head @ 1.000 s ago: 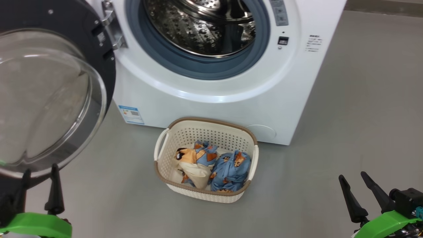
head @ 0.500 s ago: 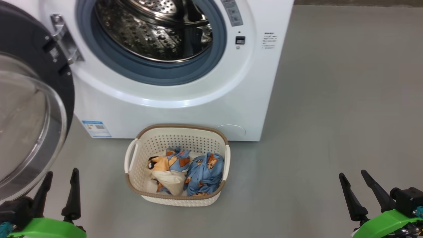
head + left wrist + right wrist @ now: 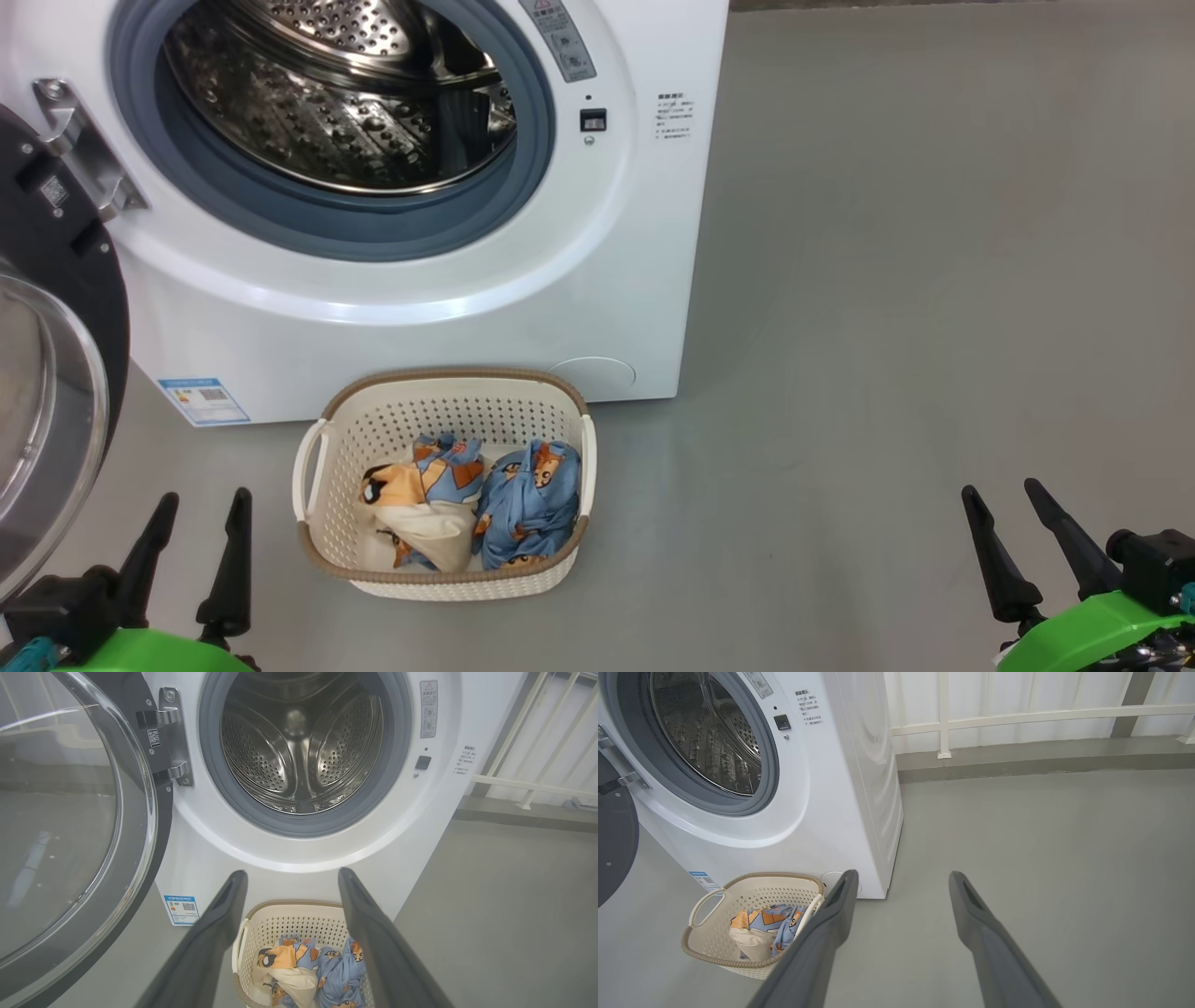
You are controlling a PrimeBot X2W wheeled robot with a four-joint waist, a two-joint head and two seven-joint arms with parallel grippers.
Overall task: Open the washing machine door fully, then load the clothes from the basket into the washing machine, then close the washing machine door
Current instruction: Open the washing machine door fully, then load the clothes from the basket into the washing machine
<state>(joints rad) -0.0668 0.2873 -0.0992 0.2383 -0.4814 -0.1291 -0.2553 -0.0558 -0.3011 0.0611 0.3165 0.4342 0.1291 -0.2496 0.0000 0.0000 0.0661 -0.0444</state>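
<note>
The white washing machine (image 3: 420, 308) stands with its steel drum (image 3: 336, 93) exposed. The washing machine door (image 3: 47, 420), black-rimmed with a glass bowl, hangs swung open at the left edge. On the floor against the machine's front sits the cream basket (image 3: 439, 569), holding the light-blue printed clothes (image 3: 523, 504). My left gripper (image 3: 205, 497) is open and empty, low, between door and basket. In the left wrist view its fingers (image 3: 219, 924) frame the basket (image 3: 285, 907) and clothes (image 3: 341, 975). My right gripper (image 3: 1001, 489) is open and empty, far right of the basket.
Grey floor (image 3: 934, 327) stretches to the right of the machine. A white railing (image 3: 1017, 716) and a low kerb run behind it in the right wrist view. A blue label sticker (image 3: 203, 399) marks the machine's lower left front.
The head view has swung right, so machine, door and basket sit further left in it. My left gripper has come away from the door's lower rim. Both grippers stay open.
</note>
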